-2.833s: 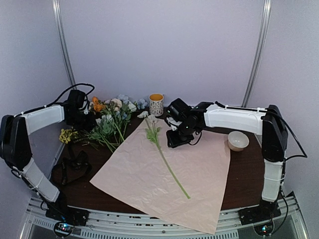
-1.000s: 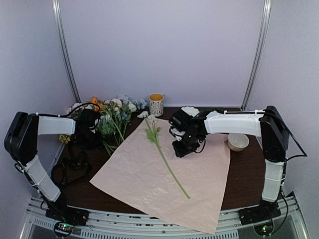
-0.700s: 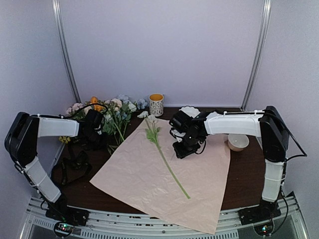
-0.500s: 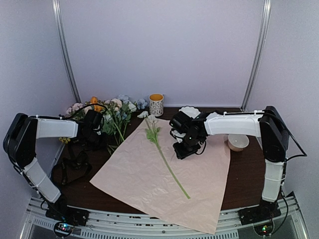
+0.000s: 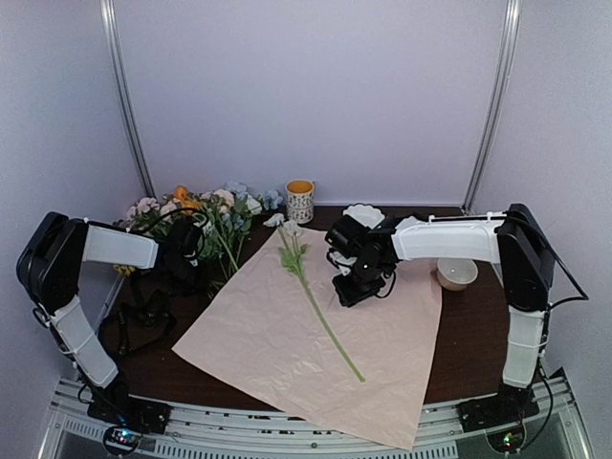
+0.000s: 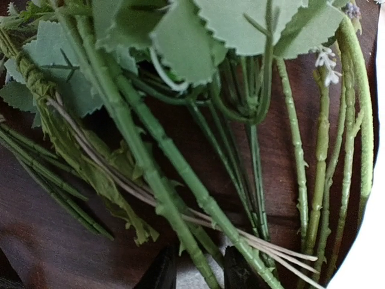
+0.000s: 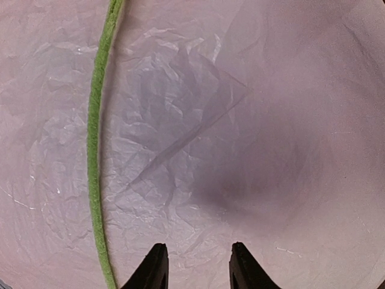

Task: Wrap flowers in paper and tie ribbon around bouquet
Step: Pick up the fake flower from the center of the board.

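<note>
One stem lies on the paper; remaining flowers heaped at ten o'clock on the tabletop; left claw narrow around a stalk, grip uncertain; right claw narrowly parted, empty, over paper; ribbon at nine o'clock untouched; wrapping and tying remain.

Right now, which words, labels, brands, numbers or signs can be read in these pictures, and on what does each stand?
None can be read.
White patterned mug with a yellow inside: dark marks, too small to tell whether they are letters.
Pale pink crinkled wrapping paper and small beige bowl: no print.
</note>
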Controlling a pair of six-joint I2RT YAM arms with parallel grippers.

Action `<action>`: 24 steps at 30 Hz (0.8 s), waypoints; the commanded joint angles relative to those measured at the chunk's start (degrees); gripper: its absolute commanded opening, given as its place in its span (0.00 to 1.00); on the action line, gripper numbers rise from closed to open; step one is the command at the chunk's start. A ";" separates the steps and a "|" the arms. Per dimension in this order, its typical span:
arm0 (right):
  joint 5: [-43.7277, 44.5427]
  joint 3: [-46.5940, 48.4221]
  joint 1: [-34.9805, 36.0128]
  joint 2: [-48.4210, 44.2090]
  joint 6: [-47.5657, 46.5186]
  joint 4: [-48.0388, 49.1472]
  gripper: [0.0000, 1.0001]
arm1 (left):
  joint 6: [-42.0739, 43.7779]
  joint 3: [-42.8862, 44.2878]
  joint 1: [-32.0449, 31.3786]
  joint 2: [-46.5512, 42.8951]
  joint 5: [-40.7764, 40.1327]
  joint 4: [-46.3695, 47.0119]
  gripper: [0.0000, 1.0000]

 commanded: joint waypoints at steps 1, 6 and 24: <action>1.14 -1.20 -0.18 -1.79 0.16 0.11 0.36 | 0.13 -0.67 -0.05 -0.09 -1.22 0.55 0.23; 1.23 -1.19 -0.16 -2.01 0.34 0.32 0.36 | -0.59 -2.62 0.01 -3.94 -2.30 -0.38 0.00; 1.44 1.73 -0.14 -2.81 -0.51 -1.54 0.36 | 8.21 -3.72 0.49 -35.83 -15.69 -9.69 0.00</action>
